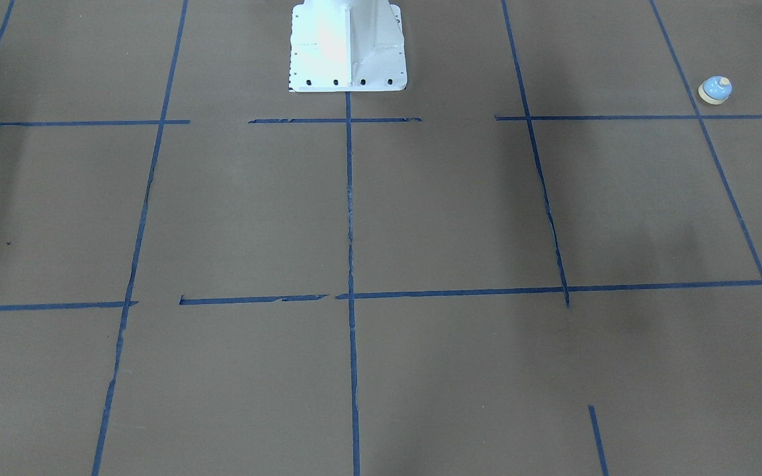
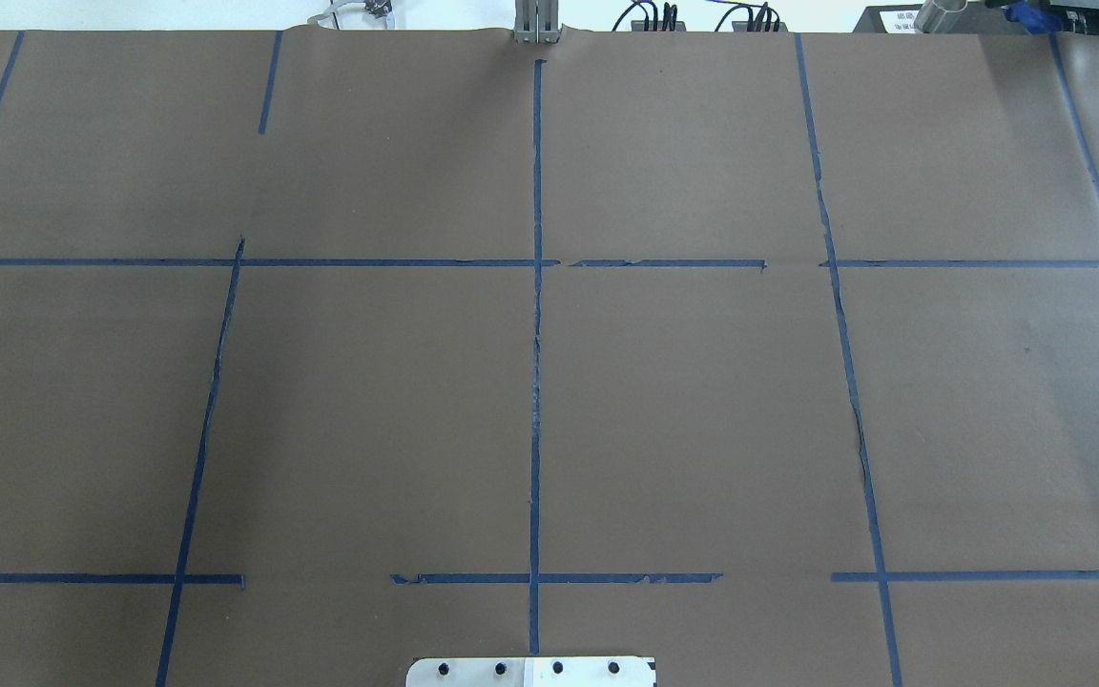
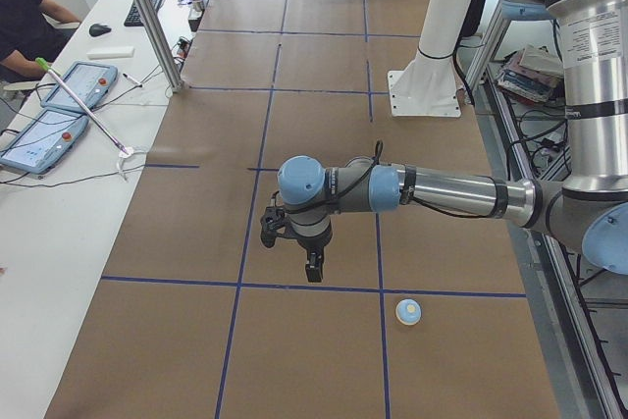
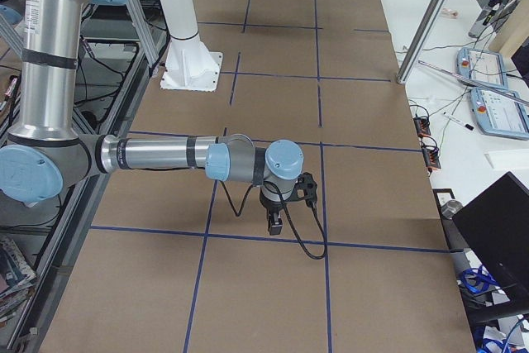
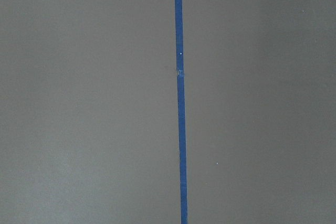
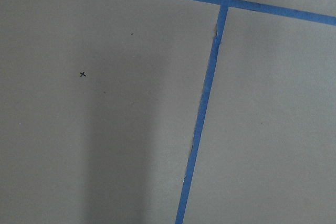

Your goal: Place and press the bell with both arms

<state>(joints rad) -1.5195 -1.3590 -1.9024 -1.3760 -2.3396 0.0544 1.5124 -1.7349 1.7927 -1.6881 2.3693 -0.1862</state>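
The bell (image 1: pixel 715 90) sits free on the tabletop (image 1: pixel 421 211) near the left tool (image 3: pixel 313 270), so a centred pickup is next. I cannot tell if that or the right tool (image 4: pixel 275 224) is spread.

The table (image 1: pixel 460 211) is plain brown, crossed by a grid of blue tape (image 1: pixel 349 198). The bell (image 1: pixel 714 89) has a light-blue dome with a cream base and button. The pedestal (image 1: pixel 348 46) is white. The left arm (image 3: pixel 451 191) and right arm (image 4: pixel 157 155) are silver-grey with light-blue joint caps. The left gripper (image 3: pixel 312 270) and right gripper (image 4: pixel 275 224) are black.
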